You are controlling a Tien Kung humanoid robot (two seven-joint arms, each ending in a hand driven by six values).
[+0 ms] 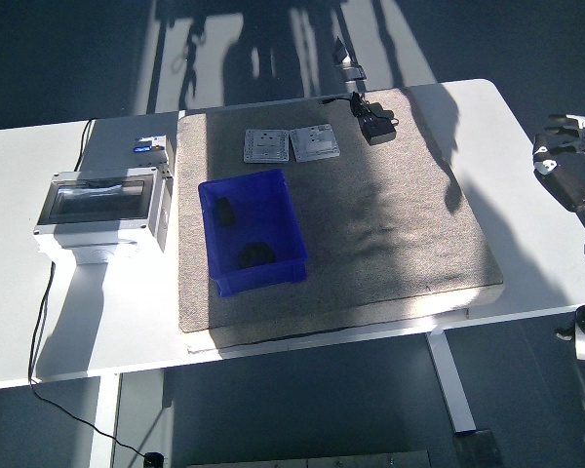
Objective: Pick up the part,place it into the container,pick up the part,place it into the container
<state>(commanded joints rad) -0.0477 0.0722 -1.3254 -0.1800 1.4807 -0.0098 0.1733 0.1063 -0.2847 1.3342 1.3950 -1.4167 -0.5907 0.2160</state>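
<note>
The blue container [288, 226] stands on the left part of the grey mat [390, 234]. Inside it lie two dark parts, one toward the back [225, 210] and one toward the front [254, 255]. My right hand [568, 156] is at the picture's far right edge, off the mat and well away from the container. Its fingers are relaxed and hold nothing. My left arm is out of view.
Two grey square plates [266, 146] [314, 143] lie at the mat's back. A black adapter with a cable [375, 125] sits at the back right. A grey electrical box with a clear lid [102, 207] stands on the white table [19, 322], left of the mat.
</note>
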